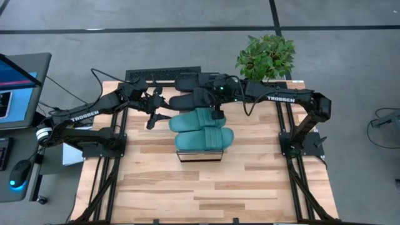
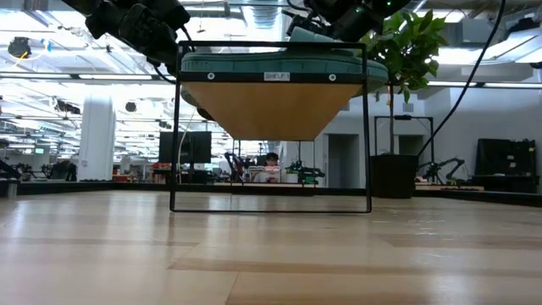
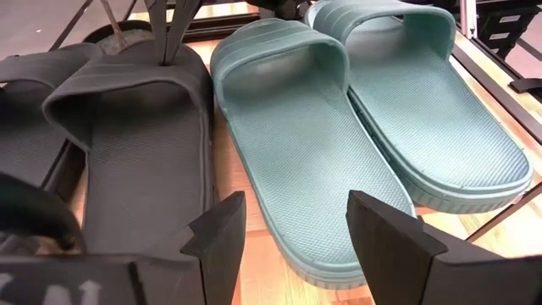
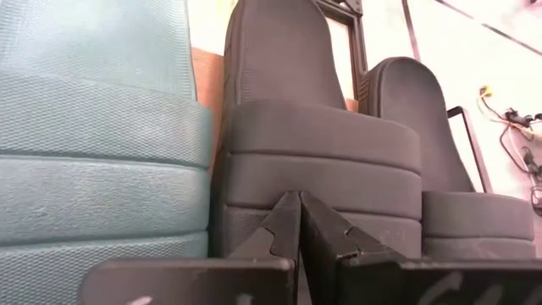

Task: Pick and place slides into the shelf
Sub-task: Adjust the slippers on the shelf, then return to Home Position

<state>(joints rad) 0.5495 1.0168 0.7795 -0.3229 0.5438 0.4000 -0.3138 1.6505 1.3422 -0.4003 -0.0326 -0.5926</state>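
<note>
Two teal slides lie side by side on the light-wood shelf, straps toward the table's right. A black slide lies on the shelf beside the far teal slide. A second black slide lies on the shelf too, beside the first. My left gripper is open and empty, by the heel ends of the black slide and the far teal slide. My right gripper is shut, its tips at the near black slide's strap. My right gripper meets the strap of the black slide next to the teal ones with its shut fingertips. The fingers come down on the strap's ribbed top from above. The slide lies flat on the shelf, sole down.
A potted plant stands at the table's far right corner. A dark keyboard-like bar lies along the far edge. A monitor stands off the table's left. The bare wooden tabletop spreads toward the near edge.
</note>
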